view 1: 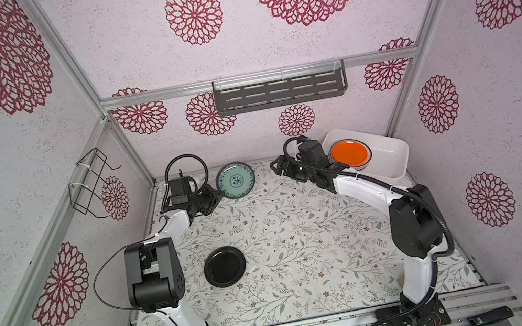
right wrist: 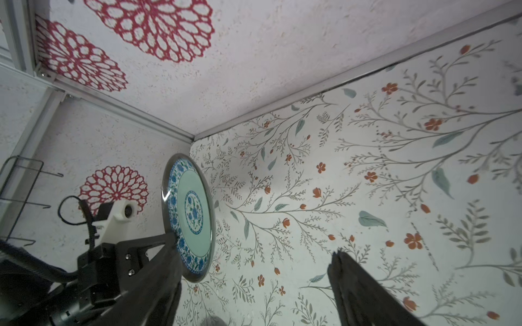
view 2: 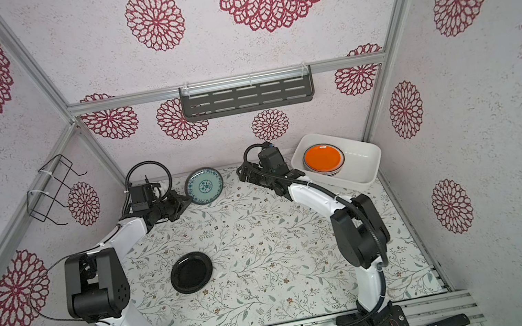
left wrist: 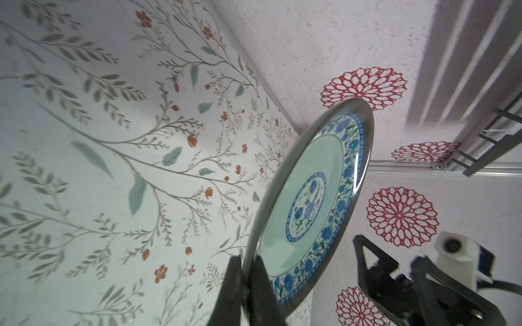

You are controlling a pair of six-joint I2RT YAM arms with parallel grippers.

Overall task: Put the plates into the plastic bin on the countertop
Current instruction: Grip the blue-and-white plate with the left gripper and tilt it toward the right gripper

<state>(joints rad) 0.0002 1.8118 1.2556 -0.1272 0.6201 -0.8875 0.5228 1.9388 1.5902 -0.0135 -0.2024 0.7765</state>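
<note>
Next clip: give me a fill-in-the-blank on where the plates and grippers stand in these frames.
1. The left gripper is shut on the rim of the ____ patterned plate.
2. In the plastic bin, the topmost plate is coloured ____.
3. The loose plate lying flat on the countertop is plain ____.
4. The right gripper is ____ and holds nothing.

Missing words: teal; orange; black; open.

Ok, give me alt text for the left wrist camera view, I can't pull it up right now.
The left hand is shut on the rim of a teal plate with blue flower borders, holding it tipped up on edge in front of the leaf-printed countertop. The right hand stands open close by, against the red-medallion wall.
</note>
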